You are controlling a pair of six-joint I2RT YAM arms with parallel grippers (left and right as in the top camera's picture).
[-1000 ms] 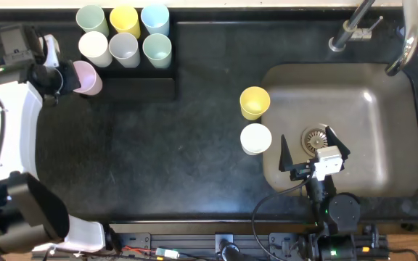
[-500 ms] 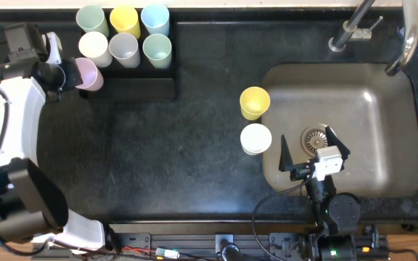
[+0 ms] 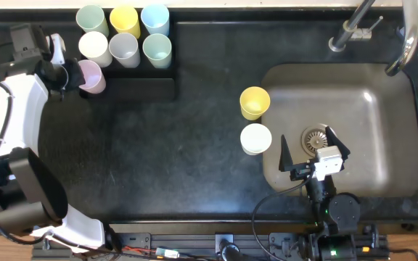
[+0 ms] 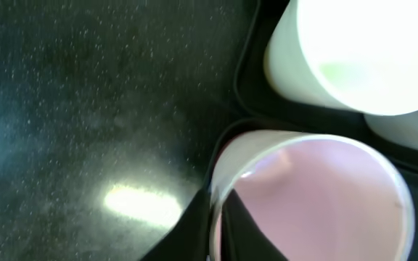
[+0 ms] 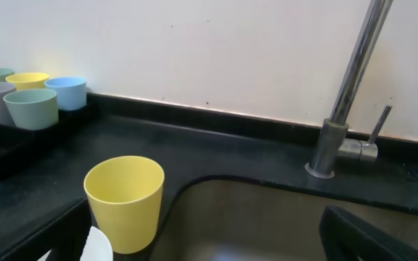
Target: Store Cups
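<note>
My left gripper (image 3: 70,75) is shut on the rim of a pink cup (image 3: 91,77) at the left end of the black tray (image 3: 145,90). In the left wrist view the pink cup (image 4: 318,196) hangs tilted at the tray's edge (image 4: 244,87), next to a white cup (image 4: 354,51) that stands in the tray. A yellow cup (image 3: 254,101) and a white cup (image 3: 255,138) stand on the counter by the sink's left rim. My right gripper (image 3: 312,145) is open over the sink, and its view shows the yellow cup (image 5: 125,199) close ahead.
Several cups fill the tray's back rows, among them a green one (image 3: 157,49) and a blue one (image 5: 67,90). The steel sink (image 3: 383,167) takes up the right side, with a faucet (image 5: 347,109) behind it. Dark counter (image 3: 173,159) lies between tray and sink.
My left gripper has carried the pink cup a little down and to the right, closer to the tray. The right arm has not moved.
</note>
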